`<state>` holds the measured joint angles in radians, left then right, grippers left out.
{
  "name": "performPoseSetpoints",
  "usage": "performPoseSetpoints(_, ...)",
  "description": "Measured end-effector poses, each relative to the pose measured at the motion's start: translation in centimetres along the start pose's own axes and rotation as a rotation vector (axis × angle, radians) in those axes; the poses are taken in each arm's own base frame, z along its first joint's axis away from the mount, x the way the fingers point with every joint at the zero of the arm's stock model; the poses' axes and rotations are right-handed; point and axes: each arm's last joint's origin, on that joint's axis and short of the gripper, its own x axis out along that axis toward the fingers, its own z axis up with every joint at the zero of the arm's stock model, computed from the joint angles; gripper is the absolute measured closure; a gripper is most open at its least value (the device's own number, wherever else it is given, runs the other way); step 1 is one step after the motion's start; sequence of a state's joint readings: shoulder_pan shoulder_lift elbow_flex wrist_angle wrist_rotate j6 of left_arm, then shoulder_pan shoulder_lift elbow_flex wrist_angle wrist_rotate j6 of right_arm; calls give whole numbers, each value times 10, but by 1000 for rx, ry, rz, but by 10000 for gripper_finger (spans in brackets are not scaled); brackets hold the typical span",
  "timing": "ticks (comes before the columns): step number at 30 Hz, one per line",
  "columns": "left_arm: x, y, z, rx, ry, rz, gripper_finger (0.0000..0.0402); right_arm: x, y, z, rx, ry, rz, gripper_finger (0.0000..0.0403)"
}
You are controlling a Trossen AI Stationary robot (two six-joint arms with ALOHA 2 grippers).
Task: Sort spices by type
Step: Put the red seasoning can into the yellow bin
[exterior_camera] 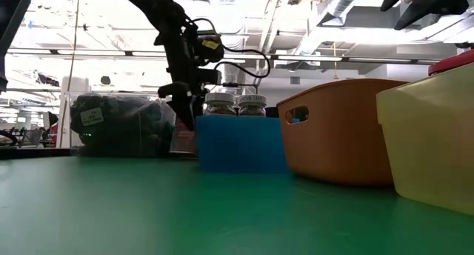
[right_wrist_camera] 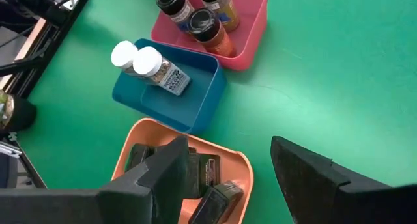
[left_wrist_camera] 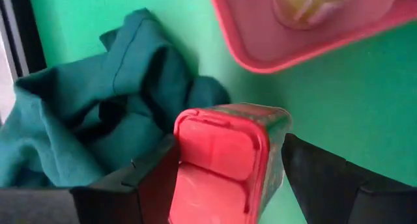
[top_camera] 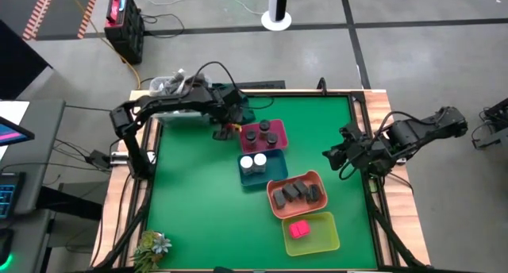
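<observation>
My left gripper [top_camera: 228, 130] is left of the table's middle, just left of the pink tray [top_camera: 274, 146], and is shut on a bright pink block [left_wrist_camera: 218, 162]. Dark-capped jars [top_camera: 263, 135] stand in the pink tray. Two white-capped jars [top_camera: 253, 161] stand in the blue tray [top_camera: 255, 180]. Dark grey boxes [top_camera: 296, 194] lie in the salmon tray [top_camera: 317, 178]. Another pink block [top_camera: 298, 229] lies in the yellow-green tray [top_camera: 321, 240]. My right gripper [top_camera: 335, 157] is open and empty at the table's right side, above the green mat. My left gripper has the pink block between its two fingers [left_wrist_camera: 146, 182], one on each of two opposite sides [left_wrist_camera: 179, 165]. The fingers come from above, pointing down, as the low view [exterior_camera: 185, 114] shows. The block's lidded top faces the wrist camera. Whether its bottom rests on the mat, I cannot tell.
A crumpled teal cloth [left_wrist_camera: 98, 113] lies on the mat right beside the left gripper. A clear bin of grey clutter [top_camera: 169, 86] stands at the far left corner. The four trays run in a row down the table's middle, with green mat [top_camera: 190, 201] open at the near left.
</observation>
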<state>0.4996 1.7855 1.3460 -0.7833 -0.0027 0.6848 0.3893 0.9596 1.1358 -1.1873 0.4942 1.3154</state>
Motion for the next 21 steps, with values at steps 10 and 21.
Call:
performPoseSetpoints(10, -8, -7, -3, -3, 47, -7, 146, 0, 0, 0, -3, 0, -1, 159)
performPoseSetpoints(21, -20, -19, -8, -2, 130, -30, 146, 0, 0, 0, -17, 1, -5, 159)
